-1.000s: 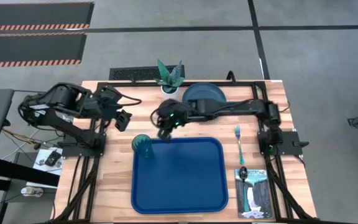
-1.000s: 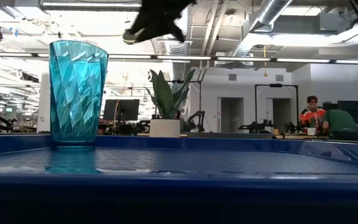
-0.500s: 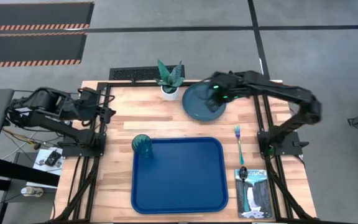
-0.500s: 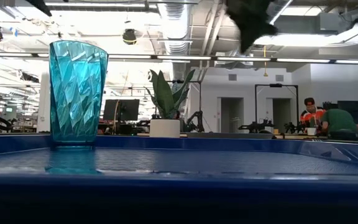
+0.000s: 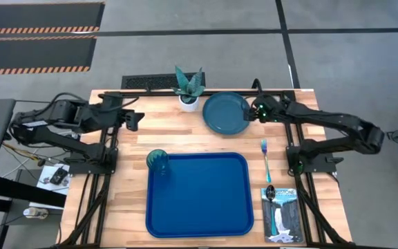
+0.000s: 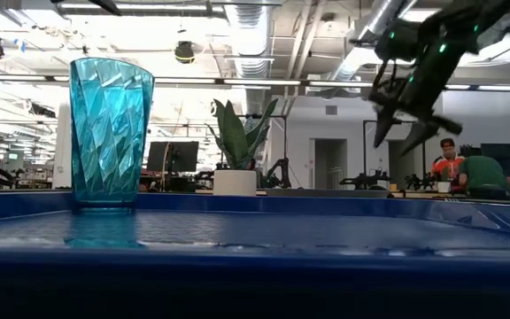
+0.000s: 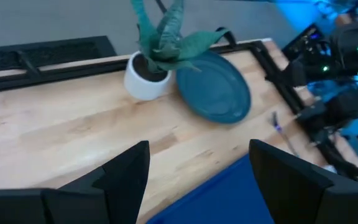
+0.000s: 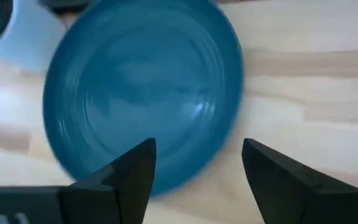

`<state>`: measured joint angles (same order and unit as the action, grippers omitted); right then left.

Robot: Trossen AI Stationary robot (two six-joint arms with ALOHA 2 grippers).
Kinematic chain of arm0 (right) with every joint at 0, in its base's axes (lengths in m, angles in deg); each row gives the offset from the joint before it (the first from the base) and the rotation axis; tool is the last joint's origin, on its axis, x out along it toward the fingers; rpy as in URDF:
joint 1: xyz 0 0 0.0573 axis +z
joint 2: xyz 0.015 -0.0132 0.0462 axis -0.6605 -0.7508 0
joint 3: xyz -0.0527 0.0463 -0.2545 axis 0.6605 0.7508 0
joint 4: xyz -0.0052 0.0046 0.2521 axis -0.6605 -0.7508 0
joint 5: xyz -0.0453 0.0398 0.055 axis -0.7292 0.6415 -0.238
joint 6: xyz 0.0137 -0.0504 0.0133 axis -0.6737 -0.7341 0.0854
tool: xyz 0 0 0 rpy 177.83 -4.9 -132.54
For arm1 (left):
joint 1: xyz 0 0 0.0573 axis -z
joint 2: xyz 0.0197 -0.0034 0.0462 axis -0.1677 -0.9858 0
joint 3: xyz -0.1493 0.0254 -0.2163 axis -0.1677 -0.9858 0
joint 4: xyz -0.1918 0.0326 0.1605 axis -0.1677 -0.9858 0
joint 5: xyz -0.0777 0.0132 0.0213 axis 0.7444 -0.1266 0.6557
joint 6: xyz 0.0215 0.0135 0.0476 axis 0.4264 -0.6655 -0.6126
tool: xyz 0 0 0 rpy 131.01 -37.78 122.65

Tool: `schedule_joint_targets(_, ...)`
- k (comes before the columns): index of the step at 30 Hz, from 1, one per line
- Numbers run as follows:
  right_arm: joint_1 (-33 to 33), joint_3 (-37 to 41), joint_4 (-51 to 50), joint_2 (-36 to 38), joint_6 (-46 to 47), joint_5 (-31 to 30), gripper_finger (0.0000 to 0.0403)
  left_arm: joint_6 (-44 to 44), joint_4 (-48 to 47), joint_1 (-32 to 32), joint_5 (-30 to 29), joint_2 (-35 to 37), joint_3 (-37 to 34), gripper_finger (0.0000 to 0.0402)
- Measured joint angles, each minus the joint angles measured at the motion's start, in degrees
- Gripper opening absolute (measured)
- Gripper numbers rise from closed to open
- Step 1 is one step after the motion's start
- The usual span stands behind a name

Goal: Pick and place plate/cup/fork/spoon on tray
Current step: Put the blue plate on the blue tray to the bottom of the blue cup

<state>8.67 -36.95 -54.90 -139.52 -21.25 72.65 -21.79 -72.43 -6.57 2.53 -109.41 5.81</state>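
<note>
The plate point(image 5: 226, 114) is lying on the table's far side, beside the potted plant point(image 5: 188, 88), just in front of the right gripper point(image 5: 256, 111), whose fingers are spread and gripping nothing. The cup point(image 5: 158, 161) is standing on the tray point(image 5: 206, 200). The left gripper point(image 5: 136, 119) is hanging unclenched, empty, well apart.

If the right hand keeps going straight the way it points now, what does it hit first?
Most likely the plate. The right hand is open, its wrist view filled by the plate, and the high view puts it at the plate's right edge. Height above it is unclear.
</note>
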Motion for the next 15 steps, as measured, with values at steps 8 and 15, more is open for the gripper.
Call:
schedule_joint_targets(8, -5.0, 0.9, 4.7, -9.7, 0.4, -0.6, 0.0265, -2.7, 0.0, -4.6, 4.3, -4.6, 0.0, 0.0261)
schedule_joint_targets(15, -5.7, 0.9, 8.9, -17.6, -0.2, 4.7, 0.0265, -3.7, 0.0, -5.8, 4.4, -7.8, 0.0, 0.0261)
